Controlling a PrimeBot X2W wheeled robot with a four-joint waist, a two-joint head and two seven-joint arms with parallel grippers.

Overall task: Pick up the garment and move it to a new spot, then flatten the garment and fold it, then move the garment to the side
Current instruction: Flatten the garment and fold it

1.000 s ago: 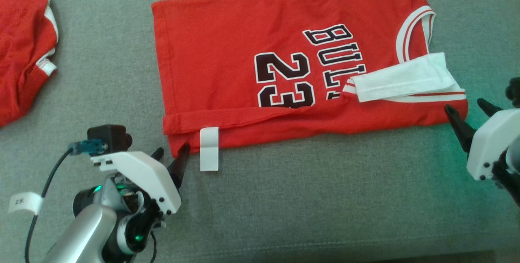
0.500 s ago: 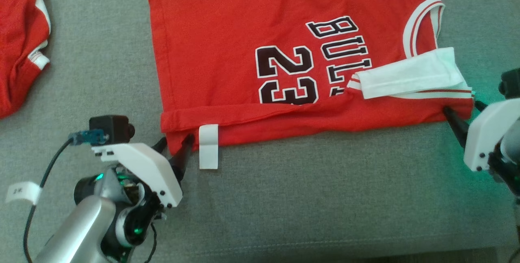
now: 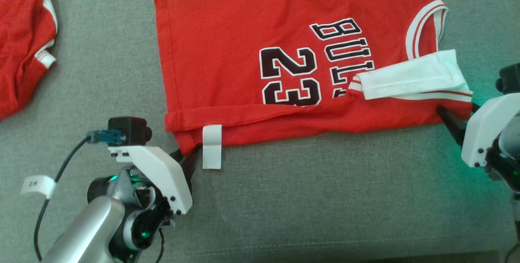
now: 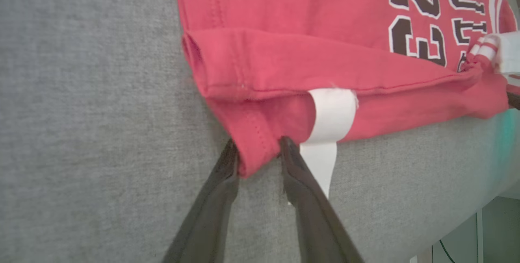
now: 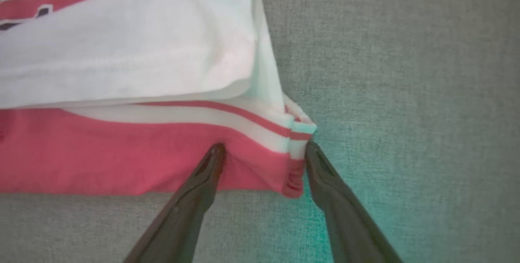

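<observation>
Shirt [image 3: 227, 51] is soft and floppy, so pinch its near corners, where your left pincer [image 4: 256, 146] and right pincer [image 5: 264, 146] are open.

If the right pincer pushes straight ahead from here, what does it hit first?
The right pincer meets the jersey first: its striped corner lies between the open fingers, apparently almost touching.

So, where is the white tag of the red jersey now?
In the head view, the white tag lies across the near folded edge of the red jersey at its left end, just right of the left gripper, reaching onto the grey cushion.
</observation>
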